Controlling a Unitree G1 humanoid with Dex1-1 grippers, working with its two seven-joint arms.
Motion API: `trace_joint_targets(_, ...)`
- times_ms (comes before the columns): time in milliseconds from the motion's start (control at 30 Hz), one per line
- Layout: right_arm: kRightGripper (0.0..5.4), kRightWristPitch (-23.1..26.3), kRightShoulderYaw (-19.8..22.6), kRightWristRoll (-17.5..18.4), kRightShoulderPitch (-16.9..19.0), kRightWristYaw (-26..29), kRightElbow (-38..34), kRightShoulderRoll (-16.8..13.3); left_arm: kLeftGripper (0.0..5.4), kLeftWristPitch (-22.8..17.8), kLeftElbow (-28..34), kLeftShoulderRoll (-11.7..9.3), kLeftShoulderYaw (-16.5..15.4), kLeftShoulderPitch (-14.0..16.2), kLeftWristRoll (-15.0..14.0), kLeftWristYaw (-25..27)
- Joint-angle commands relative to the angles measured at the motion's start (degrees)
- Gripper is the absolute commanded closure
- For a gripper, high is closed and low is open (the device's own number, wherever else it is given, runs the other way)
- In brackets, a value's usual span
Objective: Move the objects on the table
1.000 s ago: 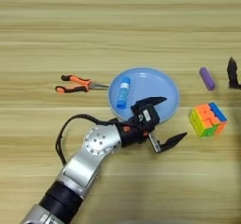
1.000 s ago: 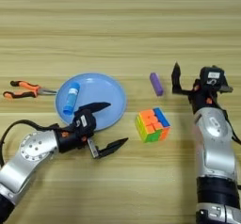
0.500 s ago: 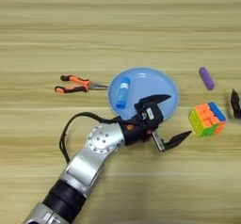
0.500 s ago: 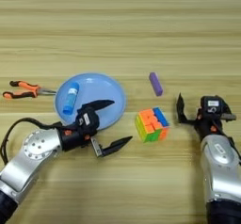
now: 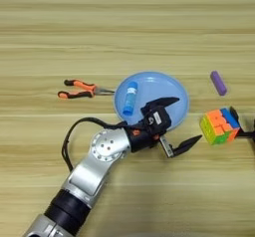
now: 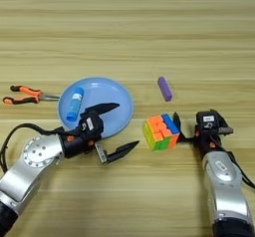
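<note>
Multicoloured puzzle cube [image 6: 161,132] sits on the light wooden surface [image 6: 127,32] a little right of centre, tilted on the grain, at roughly four o'clock from the round light blue plate [image 6: 110,101] and at about seven o'clock from the small purple cylinder-like block [image 6: 165,88], which lies apart from everything. A blue-and-white glue stick [image 6: 75,104] lies inside the plate near its nine o'clock rim, and orange-handled pliers [image 6: 24,94] rest just outside the plate at nine o'clock. The right tool [image 6: 183,130] is at the cube's three o'clock side, one black finger close against or touching the cube's right face; this tool is spread wide open. The left tool [image 6: 117,127] hangs over the plate's five o'clock rim with its two black fingers spread wide apart, holding nothing, its lower finger pointing toward the cube. The likely risk lies with the cube: a push from the three o'clock side would slide it toward the left tool's lower finger and the plate rim, where it could jam, twist or tip. A sweep by the left arm could also catch the plate's edge, shift it and roll the glue stick out.
</note>
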State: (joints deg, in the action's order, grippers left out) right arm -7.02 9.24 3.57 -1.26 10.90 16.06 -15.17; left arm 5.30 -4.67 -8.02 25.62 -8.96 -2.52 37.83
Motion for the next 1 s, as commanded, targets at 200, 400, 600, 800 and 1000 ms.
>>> trace_joint_targets(200, 0.0, 1.2, -2.8, -0.1, 2.5, 1.5, -4.8, 0.6, 0.05, -0.5, 0.1, -0.4, -0.8, -0.9, 0.6, 0.1)
trace_joint_targets(400, 0.0, 1.7, -3.2, 0.2, 2.5, 1.5, -5.1, 0.8, 0.05, 0.0, -2.5, -0.4, -0.8, -1.8, 1.5, -0.2)
trace_joint_targets(600, 0.0, 2.3, -2.9, 0.7, 2.7, 0.9, -7.0, 1.3, 0.05, 2.4, -11.2, 0.7, 1.3, -6.8, 4.5, 1.3)
trace_joint_targets(800, 0.0, 2.5, 2.3, 1.6, 1.1, -4.9, -8.3, 1.9, 0.05, 4.9, -17.3, 1.8, 2.3, -9.2, 5.0, 3.5)
trace_joint_targets(1000, 0.0, 3.1, 4.0, 3.0, 0.8, -5.5, -9.0, 2.1, 0.05, 5.5, -16.8, 2.1, 2.1, -9.0, 4.9, 4.6)
